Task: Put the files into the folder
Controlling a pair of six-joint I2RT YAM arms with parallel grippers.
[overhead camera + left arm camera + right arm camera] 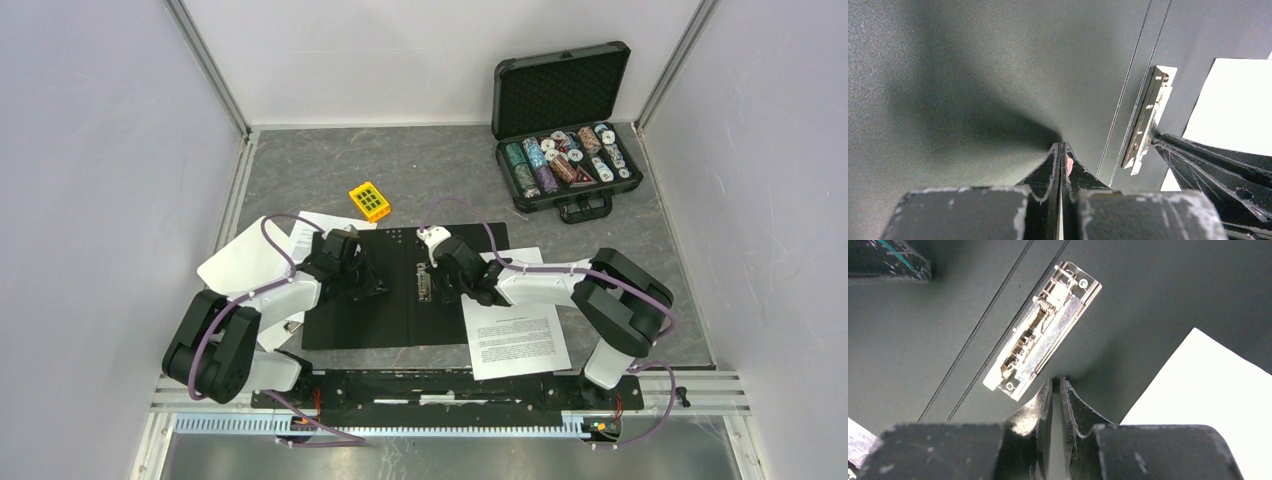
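- Sheets of white A4 paper printed with dense black text: where are they, and how will they handle?
- One lies lower right of centre in the top view. Its left part overlaps the right cover of the flat folder, which lies open in the middle of the frame with its black inside up. I'd judge the paper light, limp and slippery on that smooth cover. Lying flat, it gives nothing to pinch, so an edge or corner, perhaps one slid past the cover's edge, looks like the best hold.
- And the folder itself?
- Stiffer, thin board. Its silver metal clip sits by the spine and, I guess, must lift before paper goes under it.
- Grippers?
- Left gripper: fingers pressed together, empty, tips down on the left cover. Right gripper: fingers a narrow slit apart with nothing between them, tips just beside the clip's lower end. Whether they touch it I cannot tell.
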